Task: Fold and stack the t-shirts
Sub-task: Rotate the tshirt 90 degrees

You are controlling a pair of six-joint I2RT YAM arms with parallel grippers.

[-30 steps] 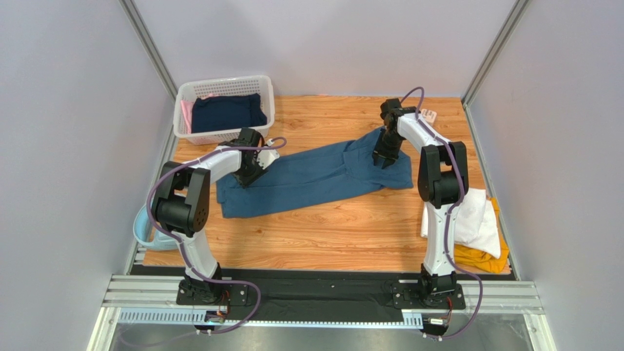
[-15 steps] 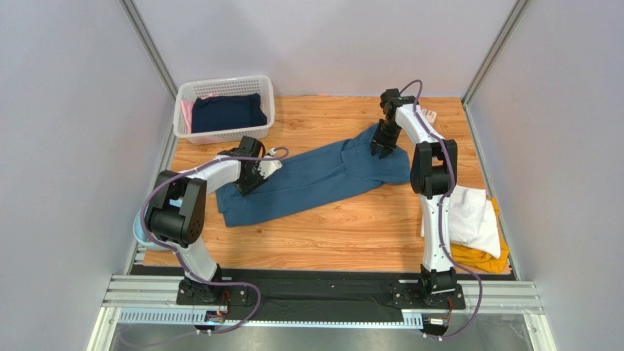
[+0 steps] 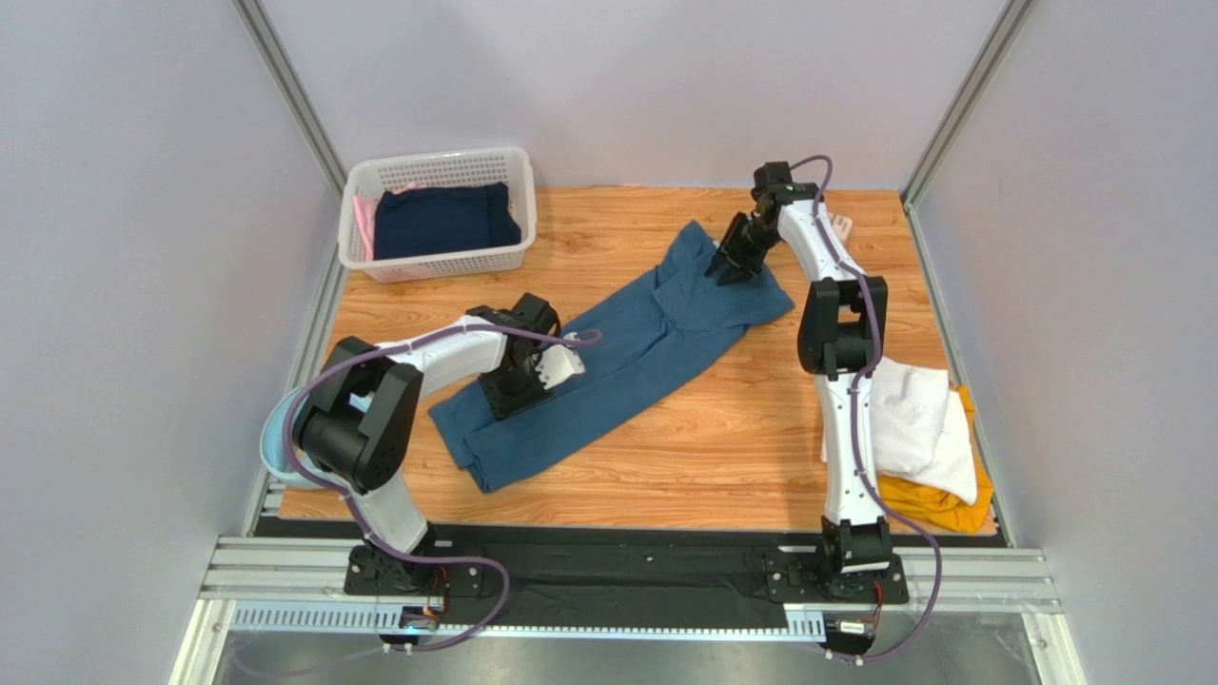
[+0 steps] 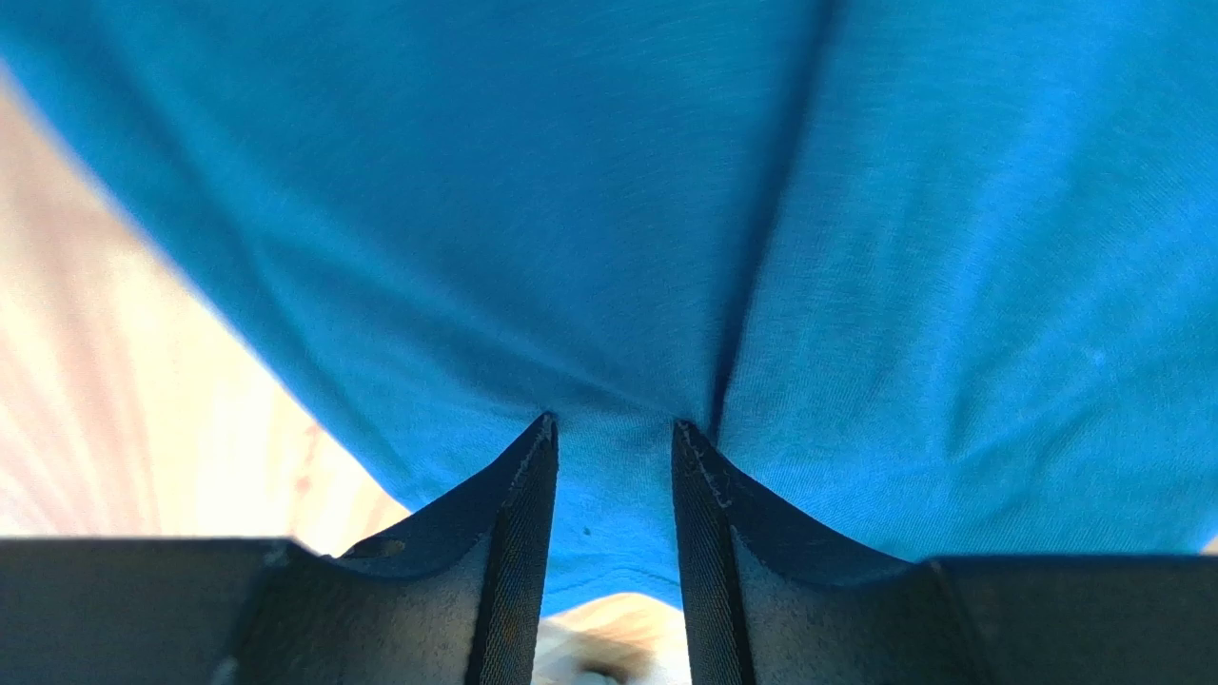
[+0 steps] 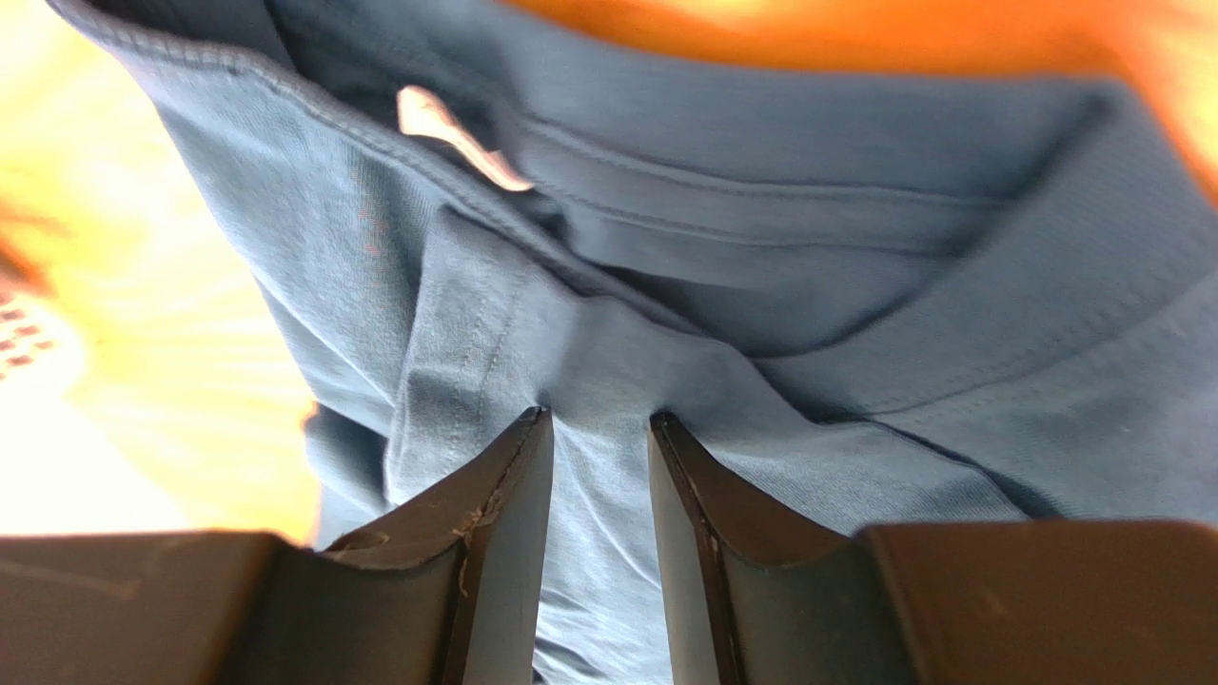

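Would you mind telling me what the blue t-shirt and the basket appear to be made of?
Blue t-shirt: soft matte knit, probably cotton; it creases limply and shows stitched hems up close. Basket: white, rigid, apparently moulded plastic, judging by its regular lattice walls.

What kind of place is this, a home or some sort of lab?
Most likely a lab test cell: a wooden tabletop walled by plain grey panels, two arms bolted to a metal rail, and a white lattice plastic basket of laundry.
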